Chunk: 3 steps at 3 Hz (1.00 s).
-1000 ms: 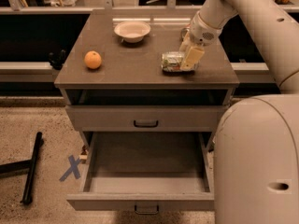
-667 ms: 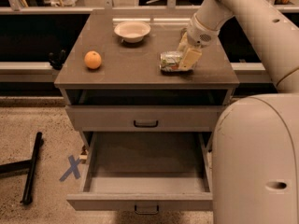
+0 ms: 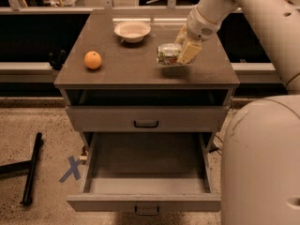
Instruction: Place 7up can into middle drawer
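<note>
Reaching down from the upper right, the white arm's claw pinches the green-and-white metal 7up can, tipped sideways over the grey-brown counter.

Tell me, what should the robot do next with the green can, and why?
Probably lift the 7up can a bit higher and carry it forward past the front edge. The pincer looks shut on it just over the cabinet top, and the middle drawer below is already pulled open, ready to take it.
</note>
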Tool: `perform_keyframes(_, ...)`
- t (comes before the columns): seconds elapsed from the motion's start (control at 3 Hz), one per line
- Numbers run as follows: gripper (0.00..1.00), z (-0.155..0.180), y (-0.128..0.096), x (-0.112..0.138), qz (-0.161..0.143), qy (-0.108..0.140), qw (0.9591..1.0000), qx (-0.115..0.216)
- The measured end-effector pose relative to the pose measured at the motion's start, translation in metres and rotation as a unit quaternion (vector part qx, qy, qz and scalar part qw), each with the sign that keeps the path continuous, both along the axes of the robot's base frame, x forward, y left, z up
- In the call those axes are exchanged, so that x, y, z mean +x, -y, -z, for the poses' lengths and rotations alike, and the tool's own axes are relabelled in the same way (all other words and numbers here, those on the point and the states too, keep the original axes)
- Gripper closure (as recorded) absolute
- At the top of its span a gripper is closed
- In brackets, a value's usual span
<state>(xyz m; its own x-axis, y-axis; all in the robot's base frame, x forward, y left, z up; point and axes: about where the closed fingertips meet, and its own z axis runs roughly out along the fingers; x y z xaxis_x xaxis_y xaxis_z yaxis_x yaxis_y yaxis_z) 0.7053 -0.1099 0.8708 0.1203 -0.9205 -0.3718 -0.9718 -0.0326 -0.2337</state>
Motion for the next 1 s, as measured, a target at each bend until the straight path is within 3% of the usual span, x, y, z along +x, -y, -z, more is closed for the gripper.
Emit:
perform_keyframes(0.33,1.00,-0.049,0.004,-0.031,-0.014,0.033,0.9988,0.033)
perform_keyframes(0.67,1.00,-0.044,0.002,-0.065,-0.010,-0.005,0.9979,0.064)
perform_keyframes(1.0,1.00,-0.043,0.002,-0.066,-0.010,-0.006,0.9979,0.064)
